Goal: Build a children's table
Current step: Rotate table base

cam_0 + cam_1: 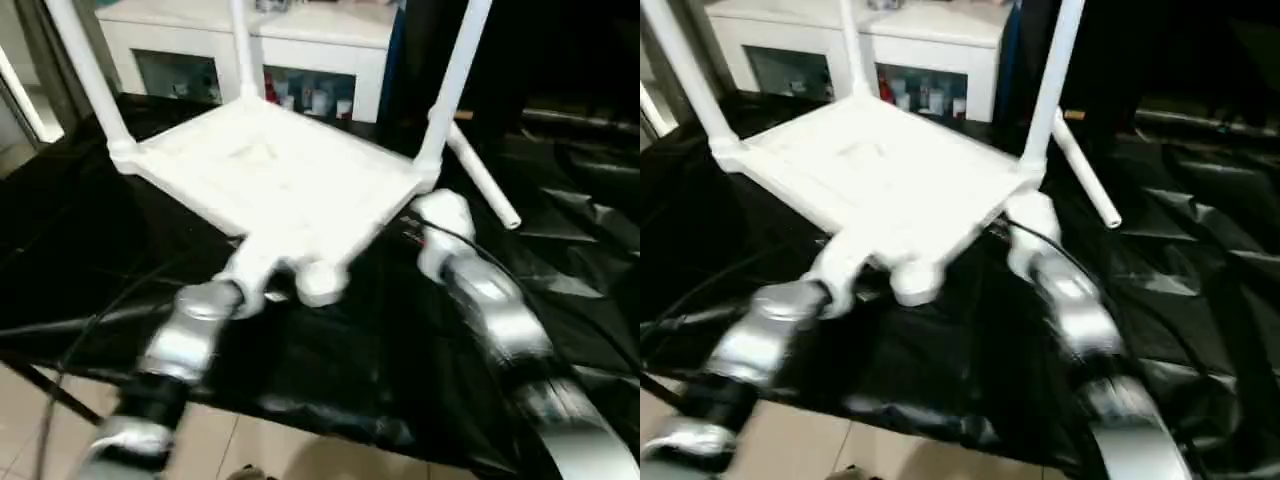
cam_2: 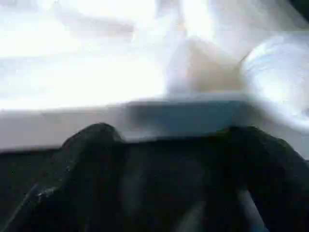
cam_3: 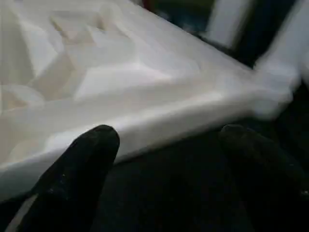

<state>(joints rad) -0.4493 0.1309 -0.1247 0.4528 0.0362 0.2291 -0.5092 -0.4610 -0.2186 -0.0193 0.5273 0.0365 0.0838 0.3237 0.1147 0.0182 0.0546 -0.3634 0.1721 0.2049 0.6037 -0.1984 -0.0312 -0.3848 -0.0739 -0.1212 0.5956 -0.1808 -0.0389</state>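
The white tabletop (image 1: 270,170) lies upside down on black cloth, ribbed underside up. Three white legs stand upright in its corner sockets, at the far left (image 1: 88,65), the far middle (image 1: 240,50) and the right (image 1: 455,80). The near corner socket (image 1: 320,283) holds no leg. Another leg (image 1: 482,182) lies flat on the cloth beside the right corner. My left gripper (image 2: 166,133) is open at the tabletop's near-left edge, fingers (image 2: 91,140) just short of the rim. My right gripper (image 3: 169,133) is open at the near-right edge, nothing between its fingers (image 3: 96,140).
A white cabinet (image 1: 330,45) with glass doors stands right behind the work surface. Wrinkled black cloth (image 1: 350,370) covers the surface to its front edge, with tiled floor (image 1: 230,445) below. A cable (image 1: 470,245) runs along my right forearm.
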